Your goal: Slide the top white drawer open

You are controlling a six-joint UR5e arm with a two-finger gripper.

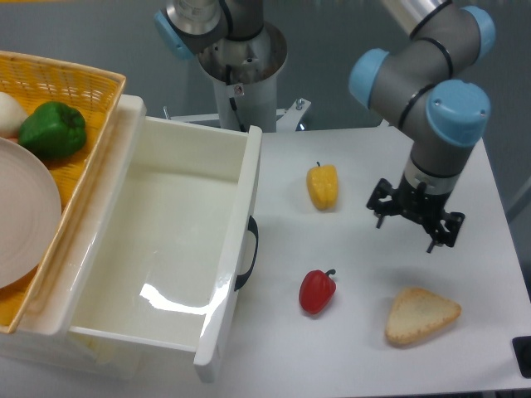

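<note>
Standing pulled far out from its cabinet at the left of the scene, the glossy cream-white deep rectangular top drawer (pixel 178 240) shows a bare shiny inside, and its panelled front faces right with a curved black handle (pixel 248 254) at the middle of that front. Well to the right of it, above the white surface (pixel 365 332), the robot's black two-finger hand (pixel 415 222) hangs below a grey arm with light blue joint caps (pixel 431 99); its fingers stand apart and hold nothing. A yellow bell pepper (pixel 323 186) lies on the surface to the left of the hand, between it and the drawer front. A red bell pepper with a dark stem (pixel 317 290) lies nearer the camera, just right of the handle but apart from it. A tan triangular piece of bread (pixel 420 315) lies near the right front of the surface, below the hand in the picture. At the far left a yellow wicker basket (pixel 83 91) sits beside the drawer's left wall, holding a green bell pepper (pixel 53 130), a cream round plate (pixel 25 215) and a white rounded thing (pixel 10 113) cut by the edge. A grey robot base column (pixel 241 58) stands at the far side.
</note>
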